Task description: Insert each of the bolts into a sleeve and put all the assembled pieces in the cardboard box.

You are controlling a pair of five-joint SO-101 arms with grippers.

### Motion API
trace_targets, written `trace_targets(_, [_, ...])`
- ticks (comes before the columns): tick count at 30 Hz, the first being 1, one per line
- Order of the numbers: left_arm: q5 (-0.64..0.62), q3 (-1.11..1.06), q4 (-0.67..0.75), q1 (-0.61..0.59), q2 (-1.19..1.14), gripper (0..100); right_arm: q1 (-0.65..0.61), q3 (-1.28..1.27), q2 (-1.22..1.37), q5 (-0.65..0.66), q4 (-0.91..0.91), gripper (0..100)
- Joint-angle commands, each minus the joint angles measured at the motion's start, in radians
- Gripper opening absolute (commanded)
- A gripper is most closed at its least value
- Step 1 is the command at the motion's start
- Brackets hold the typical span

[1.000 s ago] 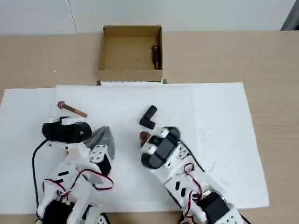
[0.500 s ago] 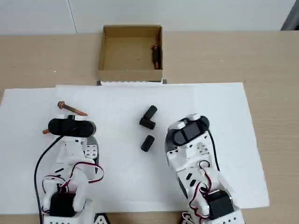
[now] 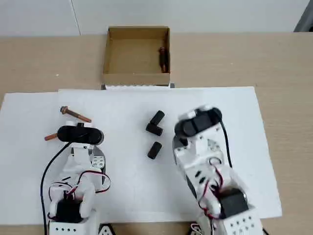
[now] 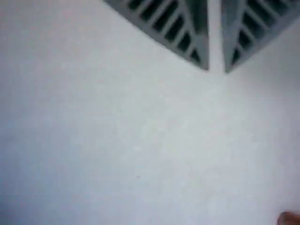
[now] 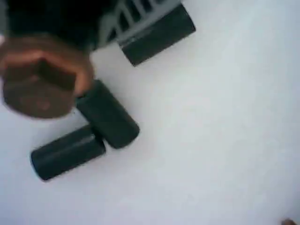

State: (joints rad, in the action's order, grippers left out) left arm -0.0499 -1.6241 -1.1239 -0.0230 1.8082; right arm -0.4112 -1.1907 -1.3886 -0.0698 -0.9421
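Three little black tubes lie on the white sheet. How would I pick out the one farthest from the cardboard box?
Start at the cardboard box at the back and come down onto the white sheet. Near its middle lie three black sleeves; yours is the lone sleeve, nearest the sheet's front edge. It touches nothing, while the other two sleeves lie against each other.

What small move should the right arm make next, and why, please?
Probably ease the right claw toward the lone sleeve, aiming its bolt at the open end. The bolt is gripped but not yet in a sleeve, and that sleeve lies nearest, apart from the touching pair.
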Motion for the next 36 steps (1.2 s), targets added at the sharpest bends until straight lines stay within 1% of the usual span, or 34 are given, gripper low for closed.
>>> trace_targets(1, [0.009,0.005,0.023,-0.005,0.009,0,0.007,0.173,0.217,-0.009,0.120,0.2])
trace_targets(8, [0.009,0.005,0.023,0.002,0.009,0,0.007,0.379,0.576,-0.002,0.355,0.2])
trace_targets(16, [0.009,0.005,0.023,0.000,0.009,0,0.008,0.658,0.940,0.000,0.490,0.2])
trace_targets(21, [0.009,0.005,0.023,-0.002,0.009,0,0.028,0.879,1.187,0.075,0.573,0.3])
trace_targets(25, [0.009,0.005,0.023,0.000,0.009,0,0.047,1.076,1.379,0.084,0.608,0.3])
trace_targets(34, [0.009,0.005,0.023,-0.002,0.009,0,0.058,1.513,1.819,0.089,0.610,0.3])
trace_targets(36, [0.009,0.005,0.023,-0.003,0.009,0,0.058,1.603,1.913,0.129,0.608,0.4])
